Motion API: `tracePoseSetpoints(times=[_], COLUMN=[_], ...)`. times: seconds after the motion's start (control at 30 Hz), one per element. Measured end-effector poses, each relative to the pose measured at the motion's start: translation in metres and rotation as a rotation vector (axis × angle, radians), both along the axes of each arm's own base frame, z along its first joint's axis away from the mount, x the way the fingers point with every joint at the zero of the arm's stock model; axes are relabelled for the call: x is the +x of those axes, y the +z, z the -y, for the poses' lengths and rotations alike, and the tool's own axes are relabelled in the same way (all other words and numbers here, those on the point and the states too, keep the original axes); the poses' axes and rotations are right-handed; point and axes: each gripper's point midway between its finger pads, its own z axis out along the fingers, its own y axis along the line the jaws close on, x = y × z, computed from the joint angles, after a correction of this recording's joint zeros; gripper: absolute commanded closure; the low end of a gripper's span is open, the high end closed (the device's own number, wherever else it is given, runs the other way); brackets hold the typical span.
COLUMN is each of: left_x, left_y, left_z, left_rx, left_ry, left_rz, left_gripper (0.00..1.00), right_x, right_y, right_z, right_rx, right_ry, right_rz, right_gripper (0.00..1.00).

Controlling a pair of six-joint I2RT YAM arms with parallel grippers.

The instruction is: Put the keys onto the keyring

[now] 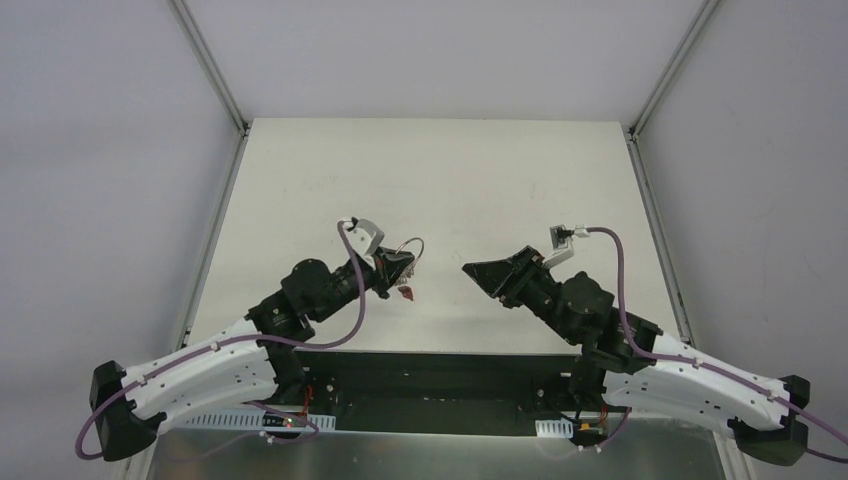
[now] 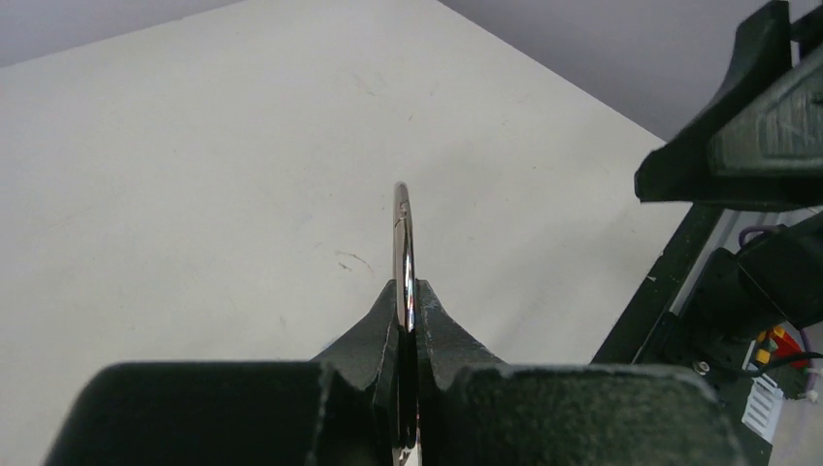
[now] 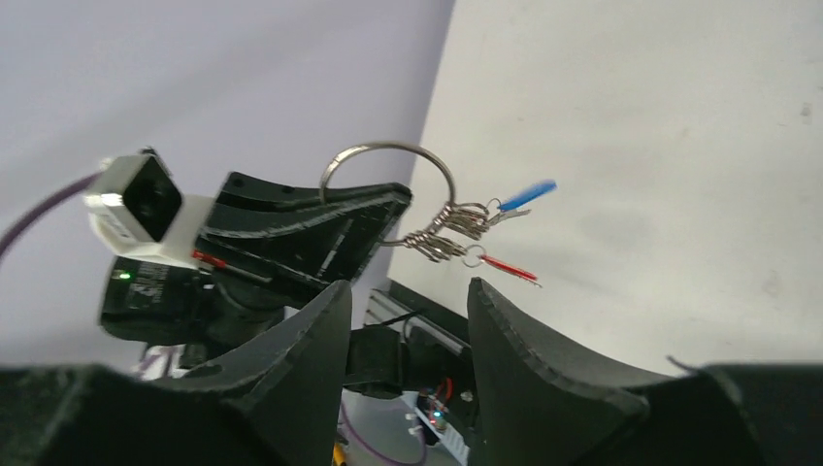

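Left gripper (image 2: 406,303) clenched on edge-on keyring (image 2: 404,243); right gripper (image 3: 408,296) parted, empty; its camera shows blue key (image 3: 527,193), red key (image 3: 509,268) hanging.

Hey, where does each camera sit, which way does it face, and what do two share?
Top external: above and behind, facing down on the table; left arm and right arm show.
Left wrist: on left arm, facing along the left gripper, shut on the keyring.
Right wrist: on right arm, facing past the open right gripper at the blue key and red key.
Shared: both wrist views see the keyring.
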Motion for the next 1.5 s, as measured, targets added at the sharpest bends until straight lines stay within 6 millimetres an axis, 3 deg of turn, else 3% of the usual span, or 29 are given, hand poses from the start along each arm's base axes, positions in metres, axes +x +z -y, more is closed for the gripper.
tracePoseSetpoints(times=[0.13,0.3,0.57,0.73,0.93,1.13,1.2,1.3,1.33,1.4,1.43,1.47,1.5], left_x=[0.016,0.039,0.075,0.103,0.14,0.156,0.158,0.16,0.16,0.159,0.157,0.154,0.15], left_y=[-0.009,-0.039,-0.077,-0.1,-0.135,-0.159,-0.157,-0.144,-0.139,-0.129,-0.125,-0.122,-0.118], left_z=[0.013,0.032,0.054,0.065,0.092,0.114,0.124,0.137,0.141,0.15,0.153,0.156,0.158], left_rx=[0.054,0.153,0.287,0.39,0.519,0.573,0.562,0.526,0.515,0.488,0.484,0.479,0.478], left_ry=[0.039,0.09,0.187,0.272,0.34,0.332,0.312,0.282,0.276,0.251,0.243,0.23,0.214], left_rz=[-0.058,-0.136,-0.192,-0.187,-0.176,-0.186,-0.186,-0.177,-0.172,-0.163,-0.157,-0.154,-0.149], left_gripper=[1.0,1.0,1.0,1.0,0.74,0.61,0.52,0.49,0.44,0.31,0.11,0.02,0.01], right_x=[0.005,0.008,0.007,0.006,0.007,0.007,0.007,0.007,0.007,0.006,0.006,0.006,0.006], right_y=[-0.027,-0.065,-0.103,-0.116,-0.118,-0.116,-0.115,-0.111,-0.111,-0.11,-0.111,-0.112,-0.113], right_z=[0.008,0.02,0.036,0.049,0.065,0.085,0.092,0.099,0.101,0.105,0.106,0.107,0.108], right_rx=[-0.102,-0.245,-0.363,-0.407,-0.431,-0.448,-0.447,-0.438,-0.436,-0.436,-0.44,-0.446,-0.455], right_ry=[-0.042,-0.087,-0.124,-0.147,-0.187,-0.232,-0.244,-0.26,-0.264,-0.27,-0.272,-0.272,-0.272], right_rz=[-0.04,-0.096,-0.146,-0.156,-0.147,-0.125,-0.115,-0.103,-0.1,-0.097,-0.096,-0.097,-0.097], right_gripper=[0.48,0.45,0.44,0.44,0.42,0.4,0.39,0.39,0.38,0.37,0.36,0.3,0.22])
